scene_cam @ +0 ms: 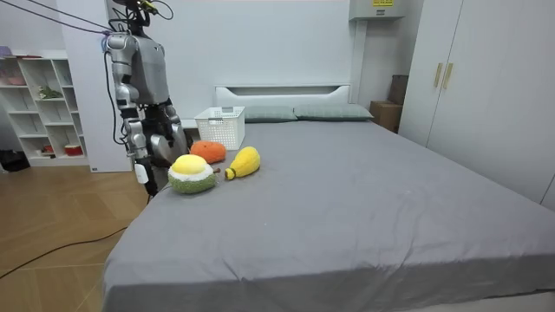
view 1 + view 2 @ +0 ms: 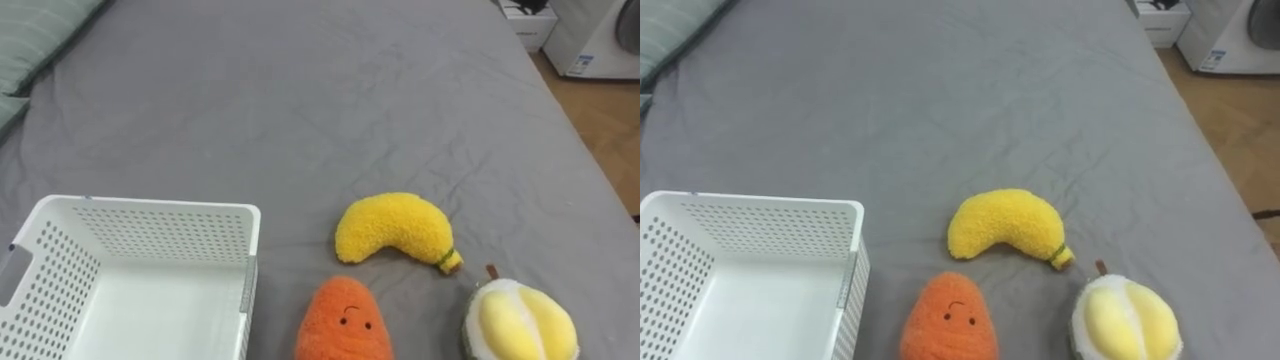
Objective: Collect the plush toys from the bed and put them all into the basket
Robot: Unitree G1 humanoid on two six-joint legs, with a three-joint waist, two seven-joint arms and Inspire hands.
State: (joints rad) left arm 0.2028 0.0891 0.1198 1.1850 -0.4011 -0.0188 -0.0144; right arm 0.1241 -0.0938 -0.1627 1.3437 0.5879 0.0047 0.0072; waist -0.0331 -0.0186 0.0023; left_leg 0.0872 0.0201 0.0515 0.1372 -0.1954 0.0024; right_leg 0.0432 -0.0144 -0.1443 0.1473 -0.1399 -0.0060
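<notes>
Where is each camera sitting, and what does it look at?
Left eye view: on the robot's head, looking down at the bed, basket, banana, orange toy and durian toy.
Right eye view: just beside it, same scene.
Room view: off in the room, facing the bed; the robot stands at its edge, arms down.
Shared: basket and three toys.

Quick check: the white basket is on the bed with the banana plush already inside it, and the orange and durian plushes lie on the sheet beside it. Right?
Not quite. The banana plush is not inside the white basket. The left eye view shows it lying on the grey sheet to the basket's right. The orange plush and the durian plush do lie on the sheet beside the basket.
</notes>
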